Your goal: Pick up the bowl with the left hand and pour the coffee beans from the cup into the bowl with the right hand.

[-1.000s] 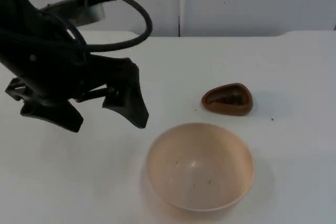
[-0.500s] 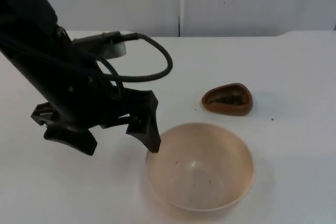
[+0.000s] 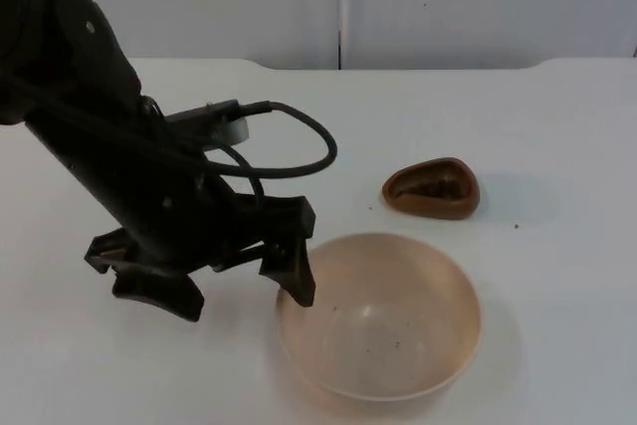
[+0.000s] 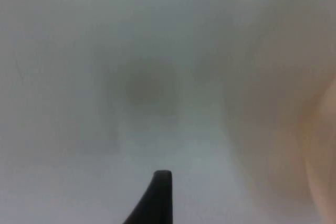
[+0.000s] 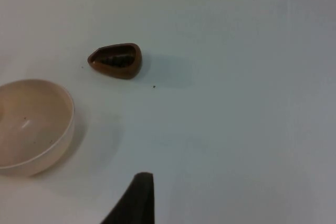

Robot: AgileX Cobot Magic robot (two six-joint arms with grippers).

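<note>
A pale pink bowl [image 3: 379, 316] stands upright near the table's front edge, with a few dark specks inside. A small brown cup [image 3: 432, 188] holding coffee beans sits behind it to the right. My left gripper [image 3: 231, 294] is open just left of the bowl, low over the table. Its right finger [image 3: 296, 278] meets the bowl's left rim, and the other finger [image 3: 157, 292] is well out to the left; I cannot tell if the rim is touched. The left wrist view is blurred, with the bowl's wall [image 4: 321, 150] beside the fingertip [image 4: 159, 192]. The right wrist view shows bowl [image 5: 30, 127], cup [image 5: 116, 60] and one right fingertip [image 5: 137, 196], far from both.
A stray bean [image 3: 517, 227] lies on the white table [image 3: 557, 136] right of the cup. The grey partition wall [image 3: 448, 2] closes the far side. The right arm waits off to the right.
My left arm has swung right and toward the front edge, lowering its open gripper until one finger reached the bowl's left rim. Bowl and cup have not moved.
</note>
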